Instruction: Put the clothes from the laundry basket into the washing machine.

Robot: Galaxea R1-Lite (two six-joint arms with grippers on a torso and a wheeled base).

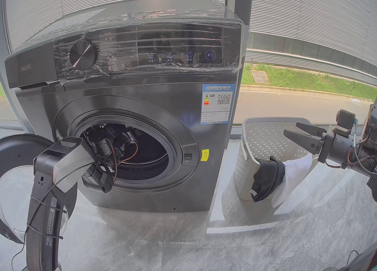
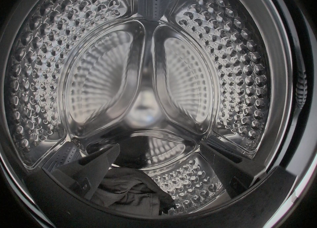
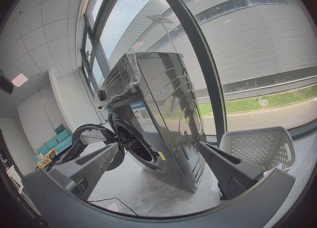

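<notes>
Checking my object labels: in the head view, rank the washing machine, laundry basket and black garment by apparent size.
Largest: washing machine
Next: laundry basket
Smallest: black garment, hanging over its rim

The left arm (image 1: 47,205), at 8 o'clock in the head view, is a dark grey boxy link with a lighter silver panel (image 1: 70,161) at its upper end. A thin black cable (image 1: 33,214) runs down it, strapped by black bands (image 1: 45,202). Its wrist is a cluster of black housings with an orange-brown wire (image 1: 131,156) looping beside them. The right arm (image 1: 341,148), at 3 o'clock, is black and rounded, topped by a small black box (image 1: 345,118), with a teal lead (image 1: 355,124) and a reddish-brown cord (image 1: 351,159). The right pincer (image 1: 293,128) and left pincer (image 2: 158,147) have dark grey wedge-shaped fingers (image 2: 89,169), each with a small round screw hole.
</notes>
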